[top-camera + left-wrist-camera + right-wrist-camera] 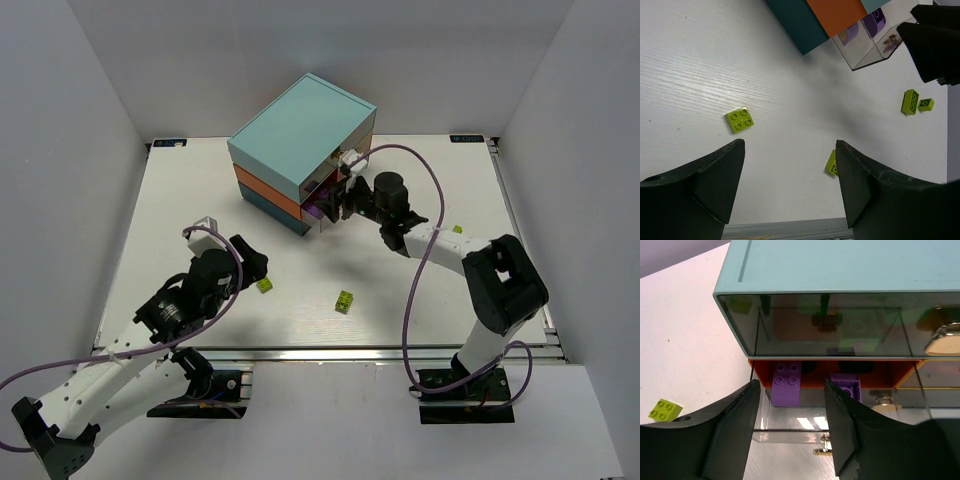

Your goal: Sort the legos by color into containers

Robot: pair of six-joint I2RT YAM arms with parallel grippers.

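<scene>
The containers are one chest (300, 140) with light teal, orange and dark teal layers. Its clear middle drawer (790, 432) is pulled out and holds two purple legos (786, 385) (847, 385). My right gripper (792, 385) hovers open over that drawer, and the fingers touch neither brick. A yellow-green lego (740, 119) lies on the table ahead of my open, empty left gripper (790, 145). Another yellow-green lego (832, 162) shows partly behind its right finger. From above, my left gripper (252, 262) is beside a yellow-green lego (264, 285) and my right gripper (340, 200) is at the drawer.
A green lego (344, 300) lies mid-table near the front edge. Two yellow-green legos (910, 101) (926, 104) sit close together to the right of the chest. The top drawer's brass knob (945, 337) is at the right. A metal rail (330, 352) borders the table's near edge.
</scene>
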